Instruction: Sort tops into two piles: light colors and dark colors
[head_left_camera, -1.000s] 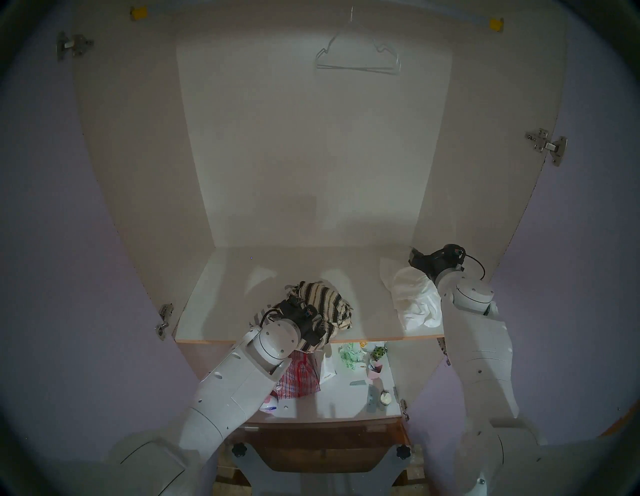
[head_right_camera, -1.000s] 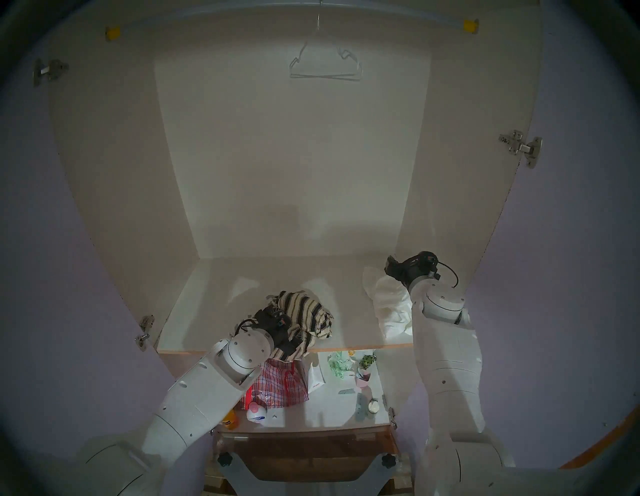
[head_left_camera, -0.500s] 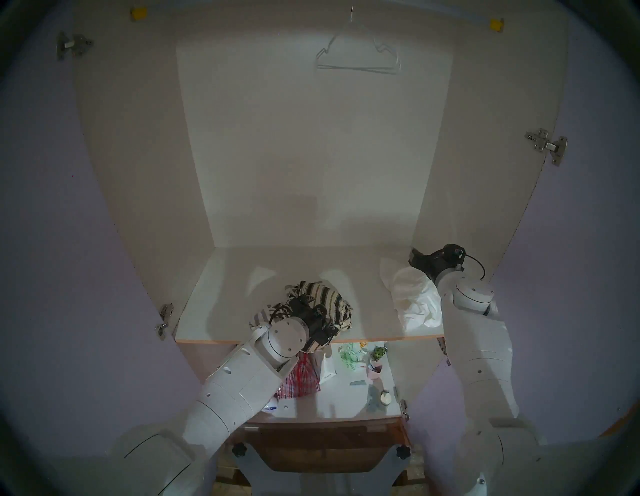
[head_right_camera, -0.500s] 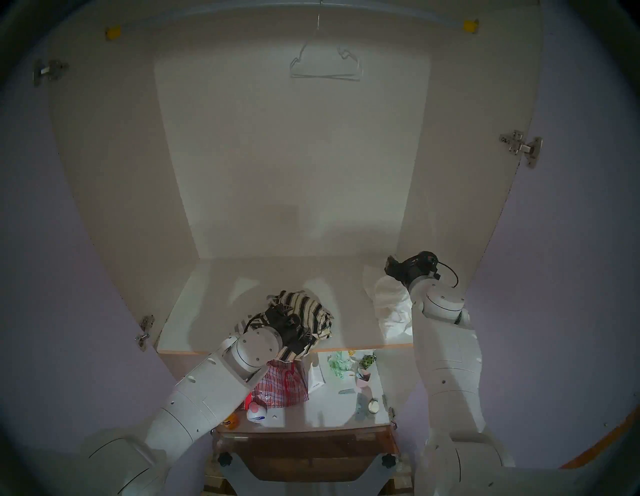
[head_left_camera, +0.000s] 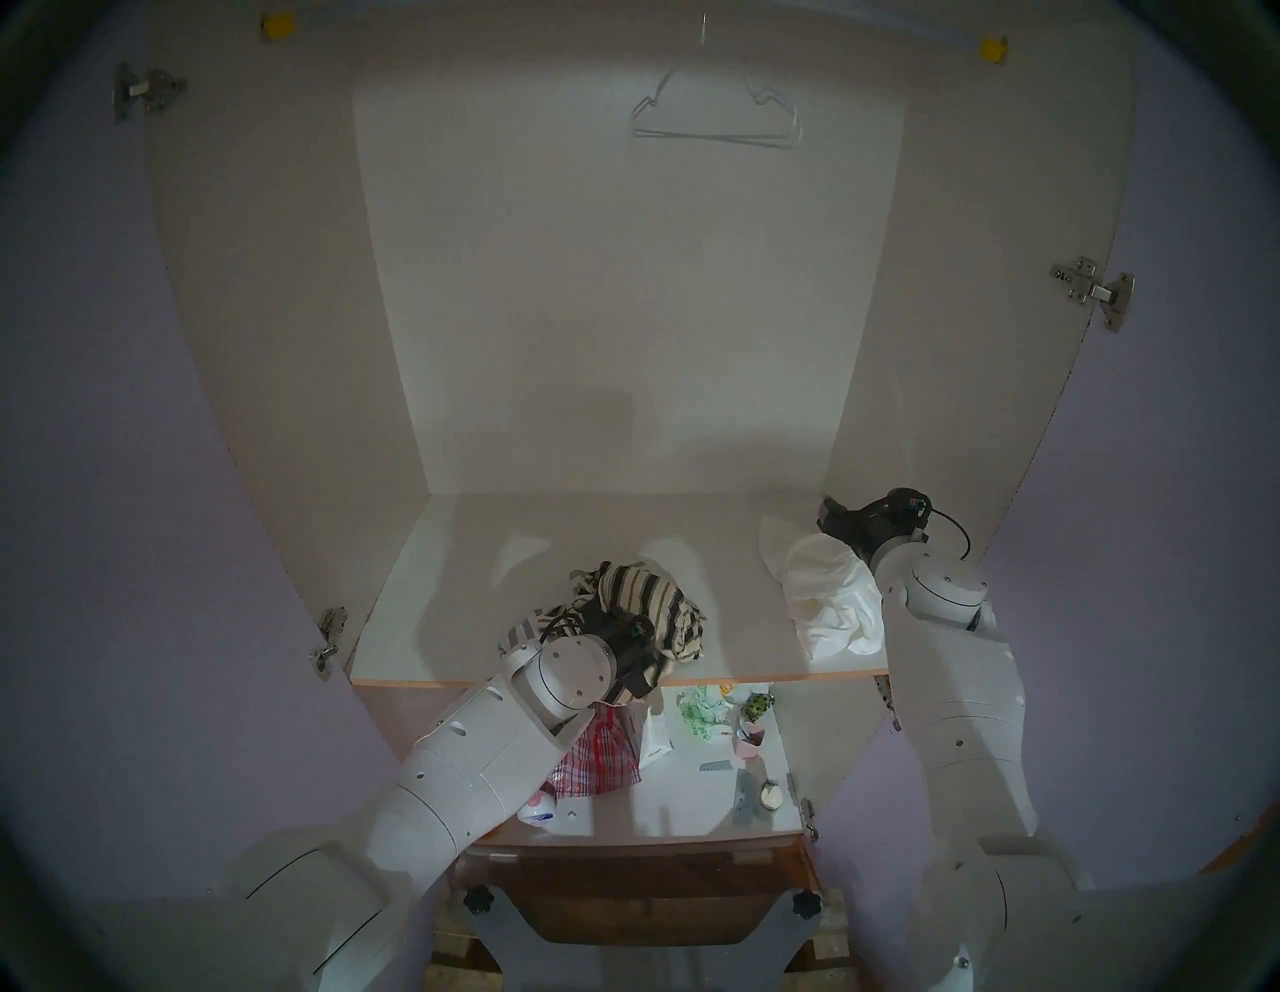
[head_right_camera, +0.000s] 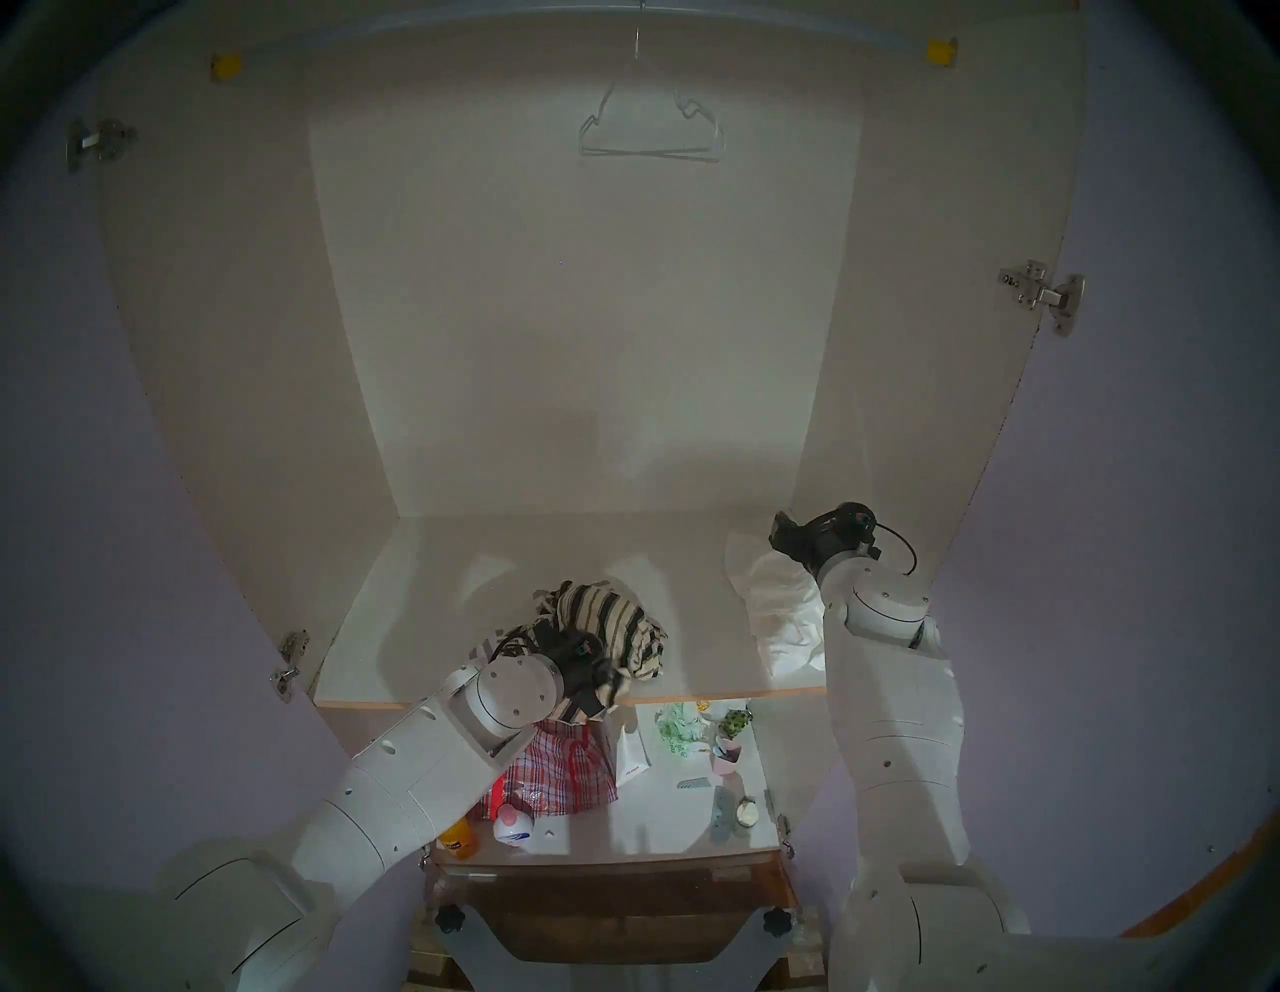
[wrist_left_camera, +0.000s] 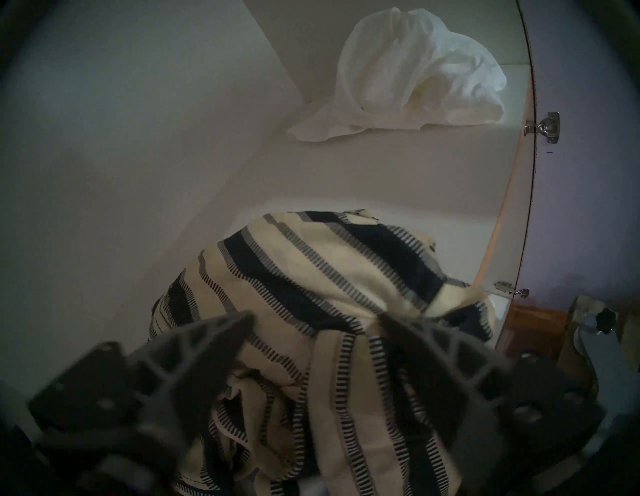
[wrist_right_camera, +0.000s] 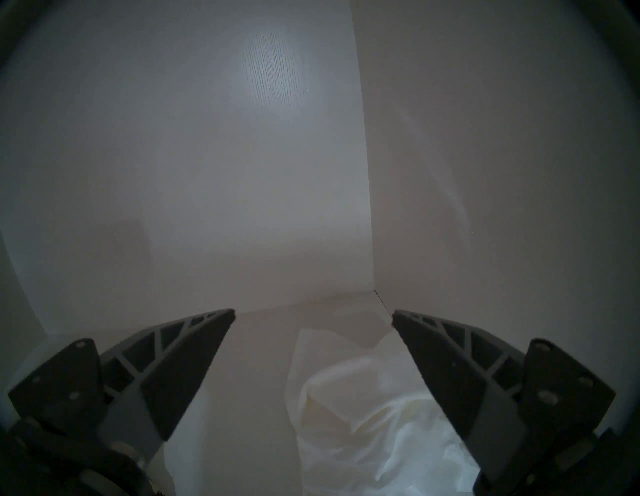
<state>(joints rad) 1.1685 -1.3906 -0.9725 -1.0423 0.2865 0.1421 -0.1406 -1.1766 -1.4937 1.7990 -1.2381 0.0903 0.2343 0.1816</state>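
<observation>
the left gripper (wrist_left_camera: 315, 320) shows blurred fingers (wrist_left_camera: 207, 346) in the wrist view, so how far they bite the striped top (wrist_left_camera: 311, 277) between them is unclear; their tips are lost behind the wrist in the head views. below the fingers the cloth runs off the picture's edge. the grey-striped top (head_left_camera: 521, 632) peeks out beside the left arm, mostly covered. the white top (wrist_right_camera: 363, 415), under the right gripper (wrist_right_camera: 313, 317), is cut off at the bottom.
</observation>
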